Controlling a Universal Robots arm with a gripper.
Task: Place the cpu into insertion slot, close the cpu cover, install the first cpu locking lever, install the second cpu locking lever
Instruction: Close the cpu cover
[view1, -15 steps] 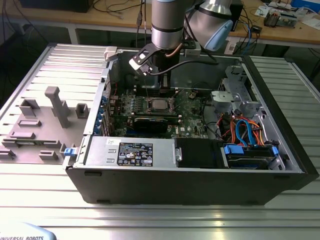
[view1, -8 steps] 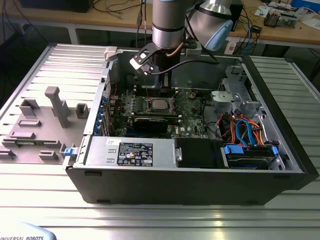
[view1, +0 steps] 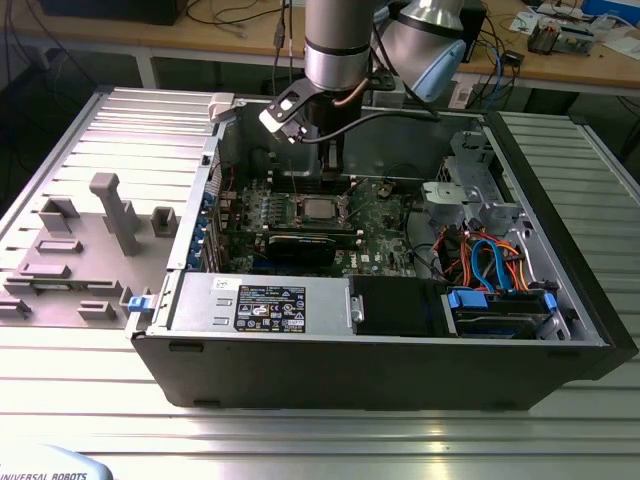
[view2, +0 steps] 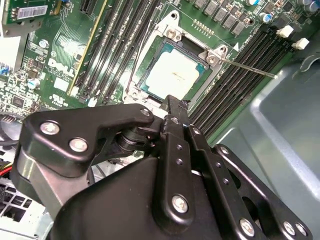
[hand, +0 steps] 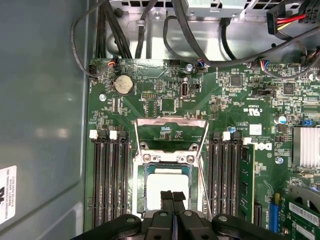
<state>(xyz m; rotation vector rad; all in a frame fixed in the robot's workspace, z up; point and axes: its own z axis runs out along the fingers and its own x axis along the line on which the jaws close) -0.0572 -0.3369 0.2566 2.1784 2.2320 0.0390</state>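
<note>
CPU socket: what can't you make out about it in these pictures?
1. First wrist view: one edge of the cpu, covered by the shut gripper.
2. Second wrist view: one corner of the insertion slot, behind the gripper.
3. Exterior view: whether the cpu sits flush, too small to tell.

Silver arm, black screw-studded gripper

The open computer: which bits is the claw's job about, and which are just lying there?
Job: cpu, in the insertion slot; cpu cover, flipped open; locking lever; claw, shut, over the cpu.
Just there: memory slots; coin battery; black expansion card; blue cables.
</note>
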